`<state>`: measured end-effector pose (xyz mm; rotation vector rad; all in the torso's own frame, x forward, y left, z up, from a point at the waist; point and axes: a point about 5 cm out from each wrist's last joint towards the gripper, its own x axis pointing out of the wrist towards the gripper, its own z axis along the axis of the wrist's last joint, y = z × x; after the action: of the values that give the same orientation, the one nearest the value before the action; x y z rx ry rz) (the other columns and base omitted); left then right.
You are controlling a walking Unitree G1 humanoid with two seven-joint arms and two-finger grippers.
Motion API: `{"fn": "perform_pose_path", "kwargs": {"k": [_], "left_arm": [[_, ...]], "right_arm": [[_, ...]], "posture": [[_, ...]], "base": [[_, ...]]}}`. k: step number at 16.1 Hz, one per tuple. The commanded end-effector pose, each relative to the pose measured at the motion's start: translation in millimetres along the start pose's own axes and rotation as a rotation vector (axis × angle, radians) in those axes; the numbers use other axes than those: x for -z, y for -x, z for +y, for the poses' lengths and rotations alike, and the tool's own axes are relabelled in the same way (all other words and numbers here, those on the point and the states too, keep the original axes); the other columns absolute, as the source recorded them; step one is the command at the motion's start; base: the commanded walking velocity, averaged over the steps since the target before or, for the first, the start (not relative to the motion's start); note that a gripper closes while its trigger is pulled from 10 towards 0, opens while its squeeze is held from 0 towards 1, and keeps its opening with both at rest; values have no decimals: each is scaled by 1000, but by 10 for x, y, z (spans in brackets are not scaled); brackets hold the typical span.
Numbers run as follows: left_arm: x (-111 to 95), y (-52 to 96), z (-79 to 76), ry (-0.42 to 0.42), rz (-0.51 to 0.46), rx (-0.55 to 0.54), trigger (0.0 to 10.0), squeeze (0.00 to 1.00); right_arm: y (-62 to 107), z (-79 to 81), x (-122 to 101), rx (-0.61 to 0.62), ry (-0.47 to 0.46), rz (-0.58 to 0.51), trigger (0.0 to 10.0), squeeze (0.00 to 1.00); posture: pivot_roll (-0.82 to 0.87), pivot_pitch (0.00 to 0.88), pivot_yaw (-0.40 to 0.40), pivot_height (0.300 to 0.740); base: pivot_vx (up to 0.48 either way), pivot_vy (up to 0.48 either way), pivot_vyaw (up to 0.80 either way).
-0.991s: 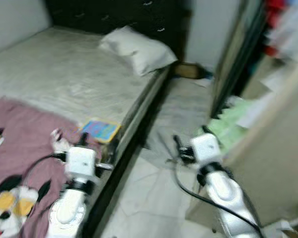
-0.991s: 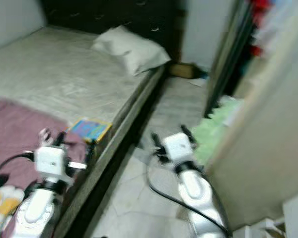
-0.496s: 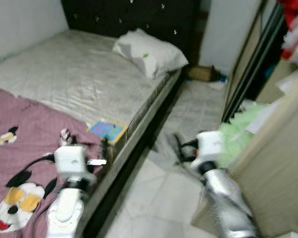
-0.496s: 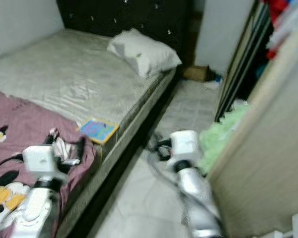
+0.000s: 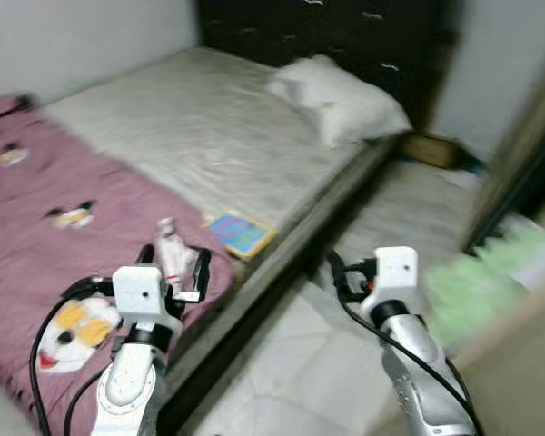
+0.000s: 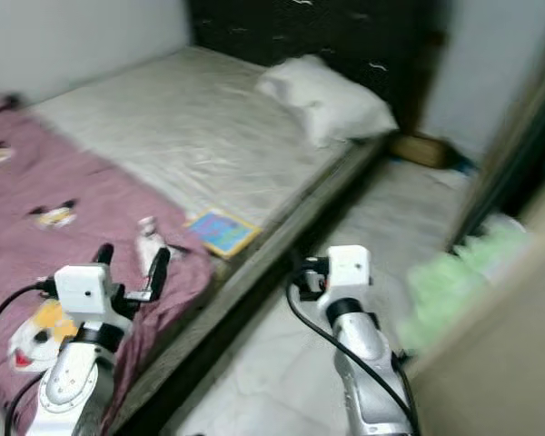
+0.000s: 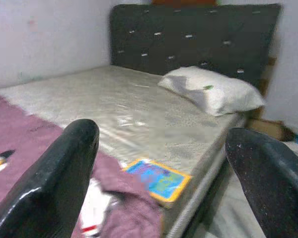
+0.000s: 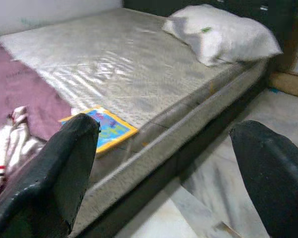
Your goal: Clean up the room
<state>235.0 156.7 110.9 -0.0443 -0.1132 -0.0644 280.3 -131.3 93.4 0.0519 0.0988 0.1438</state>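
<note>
A bed holds a bare grey mattress [image 5: 191, 118], a white pillow [image 5: 341, 98] and a mauve cartoon-print blanket [image 5: 54, 236]. A colourful book [image 5: 241, 233] lies at the mattress's near edge. Beside it, on the blanket, is a crumpled white cloth [image 5: 174, 257] with a red stripe. My left gripper [image 5: 175, 271] hovers open above and well short of that cloth, holding nothing. My right gripper [image 5: 334, 272] is open over the floor beside the bed frame. The book [image 8: 102, 130] lies beyond its fingers.
A tiled floor [image 5: 282, 363] runs in a narrow strip along the bed. A blurred green heap [image 5: 477, 282] and a beige panel stand on the right. A cardboard box [image 5: 433, 150] sits on the floor at the far end. The dark headboard [image 7: 193, 37] backs the bed.
The whole picture has shifted right, so the camera has turned left toward the bed, bringing more of the blanket into view. Both grippers stay open and empty.
</note>
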Motion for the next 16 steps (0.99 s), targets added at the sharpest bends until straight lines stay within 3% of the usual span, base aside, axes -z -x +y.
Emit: {"fn": "perform_pose_path", "kwargs": {"k": [1,16], "left_arm": [[0,6,25,-4,6,-1,10000,0],[12,-15,17,-7,13,-1,10000,0]], "right_arm": [[-14,51,-49,-17,-2,-15,10000,0],[-3,60,-32,-26,-4,-12,10000,0]], "posture": [[-12,63,-38,740],[-13,65,-36,740]], "base": [[0,0,781],[0,0,783]]}}
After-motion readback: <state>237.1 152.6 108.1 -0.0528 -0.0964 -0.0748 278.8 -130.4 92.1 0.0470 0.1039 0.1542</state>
